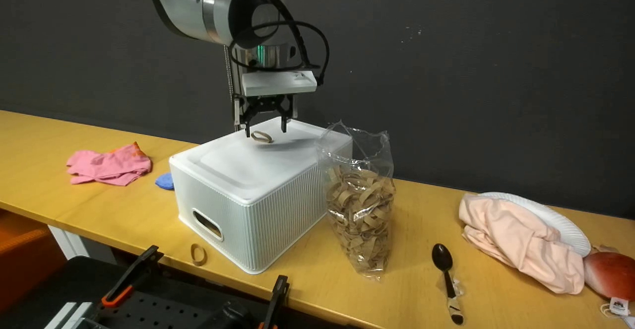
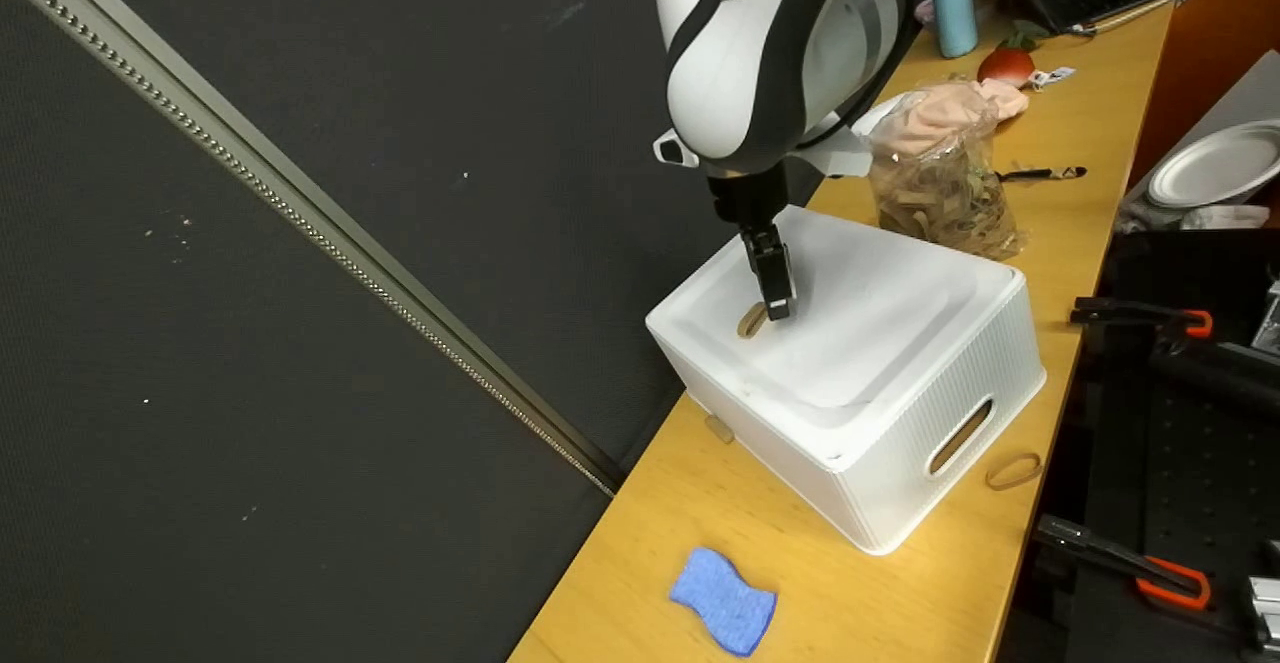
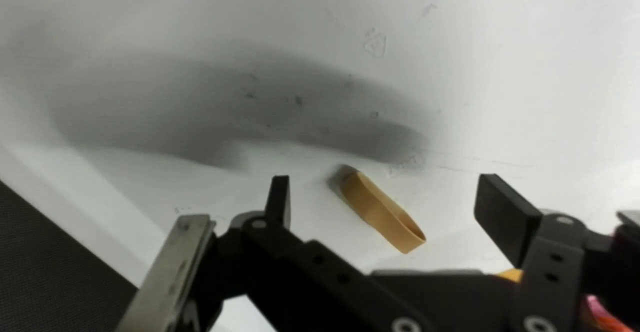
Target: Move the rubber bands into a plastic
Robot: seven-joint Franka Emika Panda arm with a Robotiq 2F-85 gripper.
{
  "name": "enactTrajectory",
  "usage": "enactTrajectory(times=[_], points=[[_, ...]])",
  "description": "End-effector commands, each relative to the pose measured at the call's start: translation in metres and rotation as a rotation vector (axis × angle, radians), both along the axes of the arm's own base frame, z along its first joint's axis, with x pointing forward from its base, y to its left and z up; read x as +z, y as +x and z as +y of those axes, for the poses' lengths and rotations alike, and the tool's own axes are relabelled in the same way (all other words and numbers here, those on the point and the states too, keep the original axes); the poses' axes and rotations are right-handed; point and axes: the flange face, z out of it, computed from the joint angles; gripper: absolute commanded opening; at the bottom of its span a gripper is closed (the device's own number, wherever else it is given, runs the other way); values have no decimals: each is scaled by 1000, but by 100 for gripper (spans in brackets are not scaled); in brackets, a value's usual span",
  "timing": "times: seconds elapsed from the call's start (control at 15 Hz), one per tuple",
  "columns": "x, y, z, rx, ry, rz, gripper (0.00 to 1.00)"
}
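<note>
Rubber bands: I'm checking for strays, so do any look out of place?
Yes: while many are in the clear plastic bag, one band lies loose atop the white box, a second band on the table near its edge, and what looks like a third band at the box's foot. Outside the bag, they look astray.

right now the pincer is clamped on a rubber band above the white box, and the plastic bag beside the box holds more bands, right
Not clamped: the wrist view shows the pincer open, the rubber band in the gap, touching neither side. The rest is right: the pincer is above the white box, and the plastic bag beside the box holds more bands.
</note>
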Motion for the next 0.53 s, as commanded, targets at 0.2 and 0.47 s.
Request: enactTrajectory(times=[0.2, 0.47], points=[[-13, 6, 16, 37, 9, -1, 57], [-13, 3, 18, 43, 7, -5, 25]])
